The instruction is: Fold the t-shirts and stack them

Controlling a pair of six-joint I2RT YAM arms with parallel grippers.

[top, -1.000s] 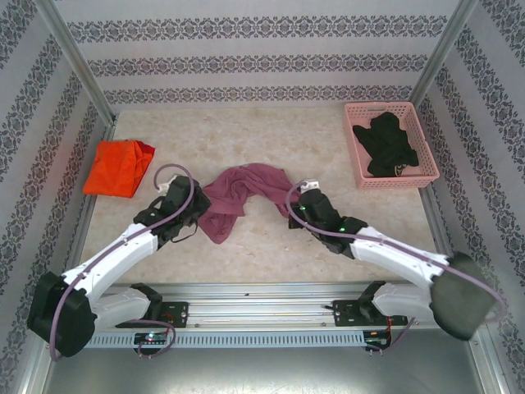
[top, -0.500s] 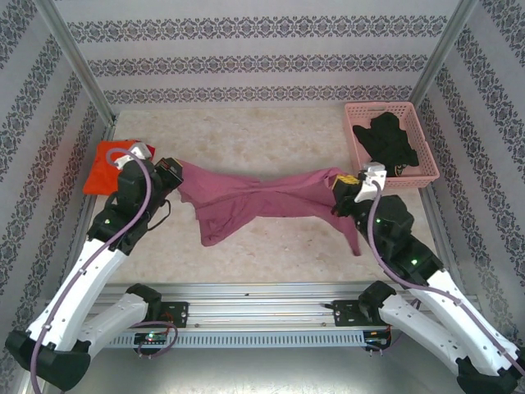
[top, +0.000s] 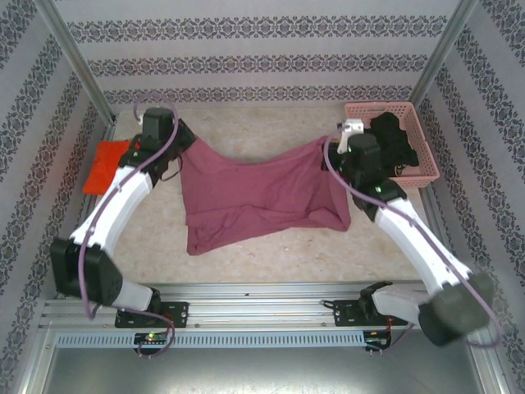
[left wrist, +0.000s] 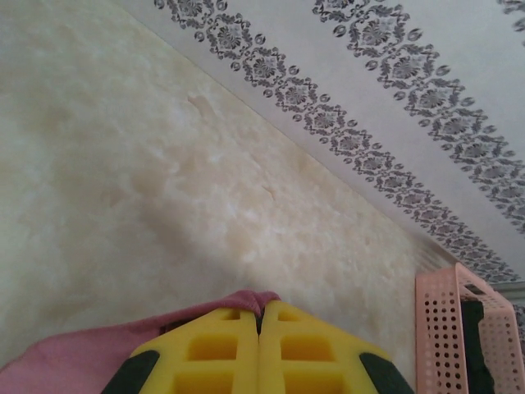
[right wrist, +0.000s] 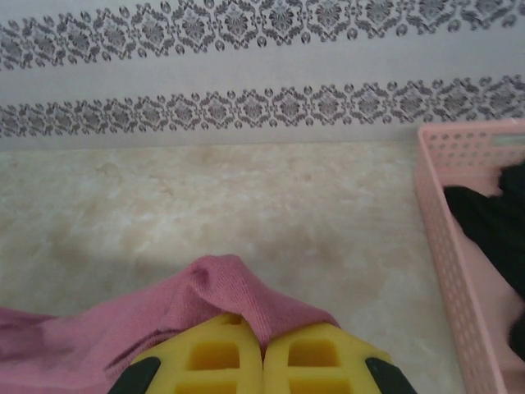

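Early stage: left gripper (left wrist: 259, 318) and right gripper (right wrist: 262, 346) each pinch a corner of the maroon t-shirt (top: 262, 193), spread between them, unfolded; orange t-shirt (top: 103, 166) beside left gripper, nothing stacked.

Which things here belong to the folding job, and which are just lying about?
Job: maroon t-shirt, pinched by the left gripper and right gripper; orange t-shirt at the left edge of the table.
Also for the job: pink basket; black cloth inside it. Lying about: nothing.

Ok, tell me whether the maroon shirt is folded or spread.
Spread: the maroon shirt stretches between the left claw and right claw, both shut.
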